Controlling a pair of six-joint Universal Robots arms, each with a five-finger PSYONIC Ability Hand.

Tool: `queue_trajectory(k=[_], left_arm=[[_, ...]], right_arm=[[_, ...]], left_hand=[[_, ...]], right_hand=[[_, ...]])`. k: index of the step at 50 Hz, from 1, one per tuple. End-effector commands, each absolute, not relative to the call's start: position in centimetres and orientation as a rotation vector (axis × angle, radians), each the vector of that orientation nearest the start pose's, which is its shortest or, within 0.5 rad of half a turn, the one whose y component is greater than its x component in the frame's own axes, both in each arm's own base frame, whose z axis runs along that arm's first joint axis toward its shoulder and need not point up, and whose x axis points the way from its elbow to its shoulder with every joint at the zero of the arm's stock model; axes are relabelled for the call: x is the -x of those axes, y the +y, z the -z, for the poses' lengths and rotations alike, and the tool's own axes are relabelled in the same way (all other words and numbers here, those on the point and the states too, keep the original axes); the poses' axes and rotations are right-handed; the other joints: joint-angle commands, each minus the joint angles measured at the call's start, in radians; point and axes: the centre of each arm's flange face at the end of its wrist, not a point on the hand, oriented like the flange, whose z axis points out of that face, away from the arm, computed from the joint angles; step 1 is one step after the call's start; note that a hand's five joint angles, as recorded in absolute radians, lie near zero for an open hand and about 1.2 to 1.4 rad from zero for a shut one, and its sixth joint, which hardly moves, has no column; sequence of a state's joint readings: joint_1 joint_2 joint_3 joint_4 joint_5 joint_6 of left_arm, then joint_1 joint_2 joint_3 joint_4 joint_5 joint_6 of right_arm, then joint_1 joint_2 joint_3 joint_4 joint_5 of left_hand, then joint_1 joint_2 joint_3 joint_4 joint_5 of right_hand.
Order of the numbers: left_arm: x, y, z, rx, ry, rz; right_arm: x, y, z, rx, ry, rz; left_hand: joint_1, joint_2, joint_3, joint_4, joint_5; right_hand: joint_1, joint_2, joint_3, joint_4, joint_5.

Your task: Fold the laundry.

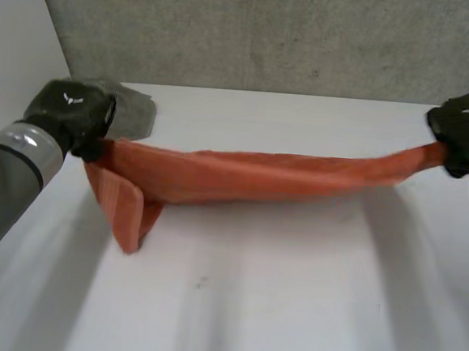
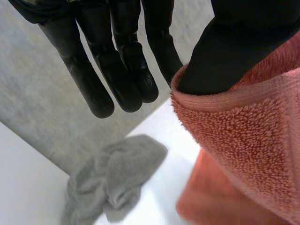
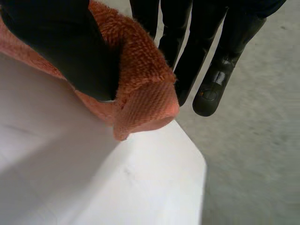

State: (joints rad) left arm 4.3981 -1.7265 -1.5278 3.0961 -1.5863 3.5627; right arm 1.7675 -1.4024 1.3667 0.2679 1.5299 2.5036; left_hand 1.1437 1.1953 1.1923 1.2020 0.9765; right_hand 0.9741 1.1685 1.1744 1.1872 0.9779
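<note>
Stretched above the white table (image 1: 289,310), a salmon-orange terry towel (image 1: 267,178) spans from the left hand (image 1: 67,107) to the right hand (image 1: 468,129), each thumb apparently clamping one end, fingers straight (a crumpled grey cloth (image 1: 138,113) lies far left).

The towel (image 1: 251,177) spans the counter (image 1: 290,294) from the left hand (image 1: 71,110) at the left to the right hand (image 1: 468,129) at the right, its left end drooping down, a crumpled cloth (image 1: 138,111) lying just behind the left hand.
</note>
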Motion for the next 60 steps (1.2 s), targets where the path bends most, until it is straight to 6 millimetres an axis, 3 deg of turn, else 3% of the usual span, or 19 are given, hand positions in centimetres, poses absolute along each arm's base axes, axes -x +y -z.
queue_trajectory(k=[1,8,12,17,19,20,23,24,26,28,31,33,37,40,47,51,52,55,60], left_arm=[[21.8,-25.5,-24.0,-0.921,2.278,1.79],[22.1,-25.5,-19.9,-1.143,2.252,1.559],[22.8,-27.5,-18.2,-1.215,2.206,1.505],[24.4,-31.8,-19.4,-1.157,2.1,1.651],[25.0,-33.6,-21.0,-1.105,2.013,1.76],[25.5,-35.3,-23.1,-1.042,1.897,1.886],[26.0,-37.5,-27.3,-0.908,1.669,2.101],[26.1,-38.6,-30.4,-0.796,1.489,2.245],[26.1,-39.0,-33.0,-0.702,1.333,2.349],[25.7,-38.4,-38.1,-0.543,1.073,2.493],[25.9,-37.1,-41.2,-0.461,0.915,2.578],[25.9,-37.0,-41.3,-0.46,0.918,2.585],[26.2,-36.8,-39.7,-0.499,1.013,2.581],[26.0,-37.0,-36.6,-0.557,1.168,2.542],[25.5,-36.2,-28.0,-0.718,1.517,2.356],[24.9,-34.9,-23.2,-0.812,1.688,2.221],[24.7,-34.4,-20.9,-0.857,1.76,2.156],[24.6,-33.4,-16.8,-0.941,1.88,2.041],[23.6,-31.2,-13.3,-1.051,1.992,1.848]], right_arm=[[-17.5,-26.4,-31.9,1.342,2.587,1.859],[-17.6,-25.0,-28.5,1.551,2.651,1.543],[-18.1,-28.4,-24.9,1.564,2.684,1.433],[-18.8,-33.4,-24.8,1.444,2.674,1.67],[-19.2,-35.1,-26.1,1.351,2.644,1.826],[-19.7,-36.8,-28.2,1.229,2.573,2.027],[-20.6,-38.5,-32.3,1.007,2.379,2.334],[-21.1,-39.0,-35.4,0.856,2.205,2.513],[-21.1,-39.3,-38.3,0.7,2.028,2.655],[-20.9,-39.2,-41.7,0.511,1.785,2.798],[-20.8,-37.9,-45.5,0.369,1.511,2.905],[-21.0,-37.5,-45.6,0.367,1.48,2.911],[-21.2,-37.4,-43.5,0.462,1.58,2.858],[-21.6,-37.5,-40.6,0.556,1.704,2.767],[-23.0,-36.5,-33.2,0.733,2.005,2.468],[-23.0,-36.4,-26.9,0.842,2.234,2.227],[-22.9,-36.2,-24.4,0.897,2.321,2.121],[-22.6,-35.3,-20.4,1.001,2.462,1.927],[-22.0,-33.4,-17.8,1.076,2.567,1.728]], left_hand=[[0.253,0.201,0.204,0.194,0.245],[0.253,0.201,0.204,0.194,0.245],[0.253,0.201,0.204,0.194,0.245],[0.253,0.201,0.204,0.194,0.245],[0.253,0.201,0.204,0.194,0.245],[0.253,0.201,0.204,0.194,0.245],[0.253,0.201,0.204,0.194,0.245],[0.253,0.201,0.204,0.194,0.245],[0.253,0.201,0.204,0.194,0.245],[0.253,0.201,0.204,0.194,0.245],[0.253,0.201,0.204,0.194,0.245],[0.253,0.201,0.204,0.194,0.245],[0.253,0.201,0.204,0.194,0.245],[0.253,0.201,0.204,0.194,0.245],[0.253,0.201,0.204,0.194,0.245],[0.253,0.201,0.204,0.194,0.245],[0.253,0.201,0.204,0.194,0.245],[0.253,0.201,0.204,0.194,0.245],[0.253,0.201,0.204,0.194,0.245]], right_hand=[[0.422,0.228,0.222,0.209,0.244],[0.422,0.228,0.222,0.209,0.244],[0.422,0.228,0.222,0.209,0.244],[0.422,0.228,0.222,0.209,0.244],[0.422,0.228,0.222,0.209,0.244],[0.422,0.228,0.222,0.209,0.244],[0.422,0.228,0.222,0.209,0.244],[0.422,0.228,0.222,0.209,0.244],[0.422,0.228,0.222,0.209,0.244],[0.422,0.228,0.222,0.209,0.244],[0.422,0.228,0.222,0.209,0.244],[0.422,0.228,0.222,0.209,0.244],[0.422,0.228,0.222,0.209,0.244],[0.422,0.228,0.222,0.209,0.244],[0.422,0.228,0.222,0.209,0.244],[0.422,0.228,0.222,0.209,0.244],[0.422,0.228,0.222,0.209,0.244],[0.422,0.228,0.222,0.209,0.244],[0.422,0.228,0.222,0.209,0.244]])
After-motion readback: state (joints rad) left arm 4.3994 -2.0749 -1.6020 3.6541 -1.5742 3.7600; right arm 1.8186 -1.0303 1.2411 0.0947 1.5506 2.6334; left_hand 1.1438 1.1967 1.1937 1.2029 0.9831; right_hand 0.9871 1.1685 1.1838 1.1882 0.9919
